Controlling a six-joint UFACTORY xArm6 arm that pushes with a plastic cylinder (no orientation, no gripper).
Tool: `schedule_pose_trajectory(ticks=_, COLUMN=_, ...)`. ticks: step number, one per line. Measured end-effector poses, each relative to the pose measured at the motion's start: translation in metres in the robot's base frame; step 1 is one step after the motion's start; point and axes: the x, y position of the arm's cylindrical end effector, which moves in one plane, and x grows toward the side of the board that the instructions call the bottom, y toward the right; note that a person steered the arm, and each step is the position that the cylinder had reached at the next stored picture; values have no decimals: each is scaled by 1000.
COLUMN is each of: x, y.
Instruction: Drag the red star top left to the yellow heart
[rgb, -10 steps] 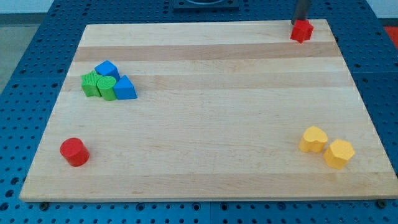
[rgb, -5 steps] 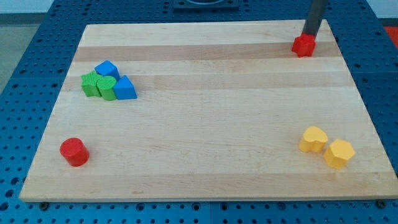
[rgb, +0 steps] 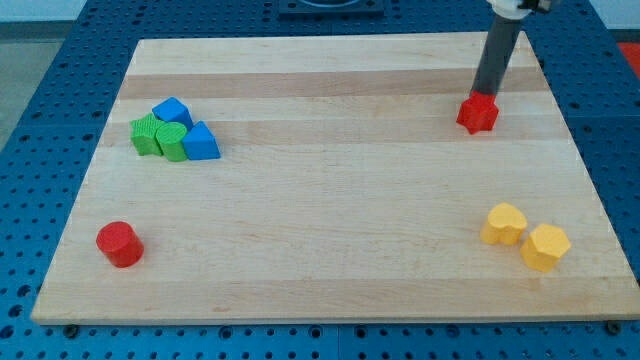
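1. Board (rgb: 330, 250): pale wooden table top with visible grain stripes, filling most of the view; it rests on a blue perforated surface (rgb: 40, 120) that shows along every edge.
2. Rod (rgb: 496, 55): dark, straight, entering from the view's top right and leaning slightly. No gripper or hand on this arm, so nothing is grasped, clenched or released. My tip (rgb: 482, 94) sits at the top edge of the red star, touching it or very nearly so.
3. Cluster at the view's left: blue block (rgb: 173, 110) at the top, blue triangular block (rgb: 202, 142) at the right, green block (rgb: 146, 134) at the left, green rounded block (rgb: 170, 141) in the middle. All four are packed tight, touching their neighbours.
4. Yellow pair at the view's lower right: yellow heart (rgb: 504, 223), with a yellow hexagon-like block (rgb: 546, 246) just beside it, lower and to the right.
5. Red cylinder (rgb: 120, 244): alone at the view's lower left, well apart from everything else.
6. Red star (rgb: 478, 113): in the view's upper right, directly below my tip, well above the yellow heart and a little to its left.
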Motion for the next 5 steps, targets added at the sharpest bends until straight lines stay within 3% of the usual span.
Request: schedule_pose_trajectory(ticks=5, x=111, y=-60)
